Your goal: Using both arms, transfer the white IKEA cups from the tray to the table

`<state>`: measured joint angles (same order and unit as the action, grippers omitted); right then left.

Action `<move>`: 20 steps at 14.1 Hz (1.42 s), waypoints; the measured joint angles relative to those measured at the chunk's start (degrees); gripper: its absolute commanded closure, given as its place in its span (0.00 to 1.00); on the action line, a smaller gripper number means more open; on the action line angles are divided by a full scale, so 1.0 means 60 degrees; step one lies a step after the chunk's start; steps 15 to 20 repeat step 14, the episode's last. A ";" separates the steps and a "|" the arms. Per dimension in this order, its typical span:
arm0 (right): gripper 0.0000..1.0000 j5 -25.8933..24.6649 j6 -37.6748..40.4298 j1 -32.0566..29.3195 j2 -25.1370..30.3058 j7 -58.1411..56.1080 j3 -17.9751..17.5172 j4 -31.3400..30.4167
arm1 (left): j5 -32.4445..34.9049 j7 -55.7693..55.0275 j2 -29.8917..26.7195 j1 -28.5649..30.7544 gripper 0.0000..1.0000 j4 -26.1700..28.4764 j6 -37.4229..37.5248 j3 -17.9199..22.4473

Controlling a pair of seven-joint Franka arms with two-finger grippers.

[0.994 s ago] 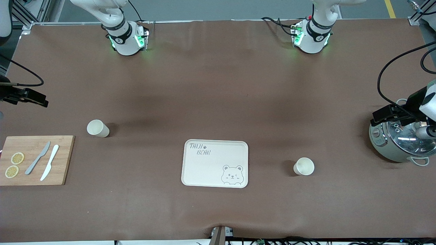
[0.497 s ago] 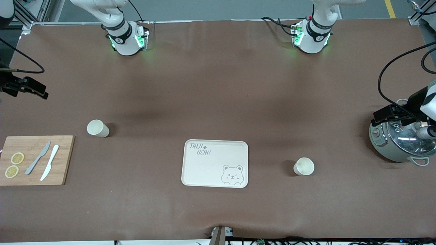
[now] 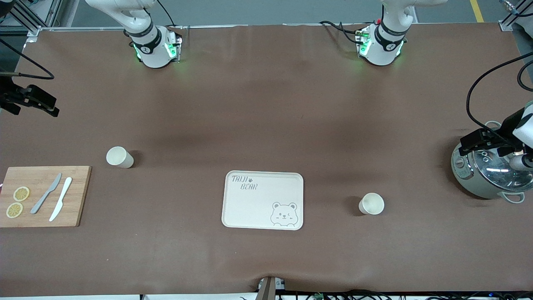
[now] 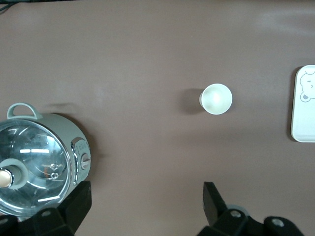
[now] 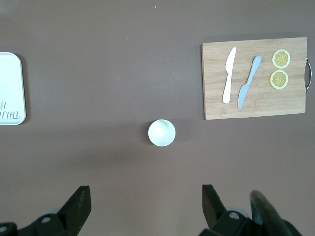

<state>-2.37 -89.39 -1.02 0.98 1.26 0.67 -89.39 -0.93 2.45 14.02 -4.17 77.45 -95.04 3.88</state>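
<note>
Tray: cream rectangular tray [image 3: 262, 200] printed "TAIJI BEAR" with a bear face.
Cups: two plain cream-white handleless cups, one [image 3: 371, 203] toward the left arm's end, one [image 3: 119, 157] toward the right arm's, both upright on the brown table [image 3: 266, 104].
Left gripper [image 4: 147, 209]: spread wide, empty, over the grey rice cooker [image 3: 489, 173].
Right gripper [image 5: 145, 206]: spread wide, empty, above the table's edge.

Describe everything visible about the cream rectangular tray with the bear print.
The cream rectangular tray lies flat on the brown table, at the middle, empty. It has rounded corners, a low raised rim and a matte plastic look. "TAIJI BEAR" lettering marks one corner, a bear face the corner diagonally across. Nothing touches it; both cups stand apart from it.
</note>
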 measured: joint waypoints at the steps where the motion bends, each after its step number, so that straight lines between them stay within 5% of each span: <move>1: 0.00 0.0002 0.0001 0.0000 -0.0002 0.0000 0.0004 0.0000 | 0.0000 0.0017 0.0001 0.0000 0.00 0.0000 -0.0027 0.0000; 20: 0.00 0.0319 0.0059 -0.0001 -0.0007 -0.0316 0.0099 -0.0010 | 0.0000 0.0025 0.0001 0.0000 0.00 0.0000 -0.0061 -0.0002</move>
